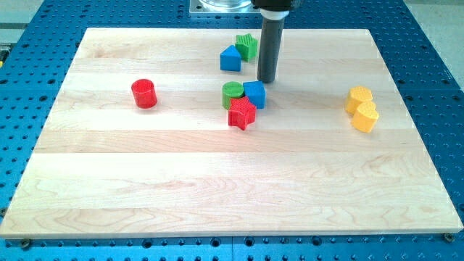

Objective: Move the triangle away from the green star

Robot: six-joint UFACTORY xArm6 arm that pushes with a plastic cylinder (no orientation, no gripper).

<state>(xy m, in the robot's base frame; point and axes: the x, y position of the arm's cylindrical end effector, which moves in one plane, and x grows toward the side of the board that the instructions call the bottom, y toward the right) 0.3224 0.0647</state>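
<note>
Camera view
Board (pixel 145 181): a pale wooden top is lying on a blue perforated table (pixel 435 72).
My tip (pixel 267 80): the dark rod is coming straight down from the far edge and is ending on the board, just right of the triangle and just far of the blue cube; whether it is touching the cube cannot be told.
Hand state: the arm is carrying only the rod, so nothing is standing apart, together or clamped on anything.
Triangle (pixel 230 59): the blue triangle is sitting near the far edge, centre, touching or all but touching the green star on its far right side.
Green star (pixel 247 46): it is standing just behind and to the right of the triangle, left of the rod.
Middle cluster: a green cylinder (pixel 232 92), a blue cube (pixel 254 93) and a red star (pixel 242 114) are huddling together, the cylinder on the left, the cube on the right, the star nearest the viewer.
Red cylinder (pixel 144 93): it is standing alone, well to the left of the cluster.
Yellow blocks: two are sitting together at the right side, one farther (pixel 358 97), one nearer (pixel 365 116); their exact shapes are hard to make out.
</note>
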